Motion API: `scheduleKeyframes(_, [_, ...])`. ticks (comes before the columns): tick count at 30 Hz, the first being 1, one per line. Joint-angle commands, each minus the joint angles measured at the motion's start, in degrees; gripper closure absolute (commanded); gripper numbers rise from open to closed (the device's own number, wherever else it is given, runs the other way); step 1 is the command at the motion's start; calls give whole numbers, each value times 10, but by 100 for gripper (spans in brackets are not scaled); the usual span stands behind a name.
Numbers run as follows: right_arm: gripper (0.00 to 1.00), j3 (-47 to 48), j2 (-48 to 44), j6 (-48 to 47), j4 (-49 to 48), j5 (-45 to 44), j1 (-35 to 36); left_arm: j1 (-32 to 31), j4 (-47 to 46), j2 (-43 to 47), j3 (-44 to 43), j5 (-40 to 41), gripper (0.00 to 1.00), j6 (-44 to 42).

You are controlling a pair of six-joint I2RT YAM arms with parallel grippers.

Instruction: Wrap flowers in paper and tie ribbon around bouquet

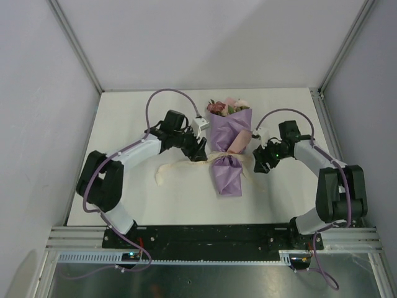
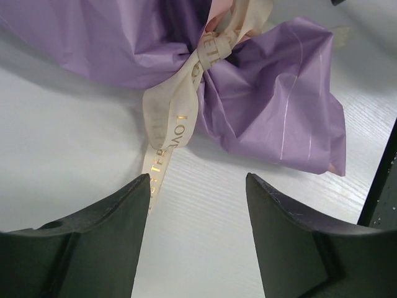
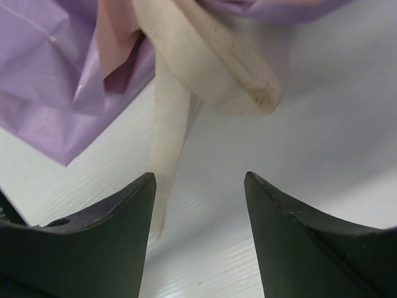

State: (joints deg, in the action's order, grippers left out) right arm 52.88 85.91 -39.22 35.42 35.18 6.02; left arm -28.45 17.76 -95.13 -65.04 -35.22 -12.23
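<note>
The bouquet [image 1: 228, 146] lies on the white table, a lilac paper [image 2: 273, 93] cone with pink and dark red flowers [image 1: 224, 107] at its far end. A cream ribbon [image 1: 180, 169] is knotted round the pinched waist, one tail running left over the table. In the left wrist view the knot and printed ribbon [image 2: 177, 112] lie just ahead of my left gripper [image 2: 197, 180], which is open with only bare table between its fingers. My right gripper [image 3: 198, 177] is open too, to the right of the waist, with a ribbon tail [image 3: 169, 130] and a looped ribbon end ahead of it. Nothing is held.
White table [image 1: 149, 205] with grey walls on three sides and a metal frame rail [image 1: 211, 239] at the near edge. The left arm [image 1: 133, 155] reaches in from the left and the right arm [image 1: 310, 155] from the right, flanking the bouquet.
</note>
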Motion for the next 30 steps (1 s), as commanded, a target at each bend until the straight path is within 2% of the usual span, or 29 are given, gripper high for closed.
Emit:
scheduleKeyframes(1, [34,23,34,-51,-115,-3,16,0,-8,-15,-16,-17,32,-43])
scheduleKeyframes(6, [31,32,71,-101,-170,-11,33,0,-8,-23,-14,-12,32,-92])
scheduleKeyframes(9, [31,42,89,-144,-157,-17,47,0,-8,-19,-12,-4,32,-136])
scheduleKeyframes(15, [40,53,118,-193,-150,-47,73,-1,-7,-20,-14,-4,32,-189])
scheduleKeyframes(27, [92,66,134,-248,-91,-62,93,-39,-29,-47,-8,31,35,-276])
scheduleKeyframes(30, [99,66,132,-253,-83,-69,94,-51,-41,-59,-19,42,37,-279])
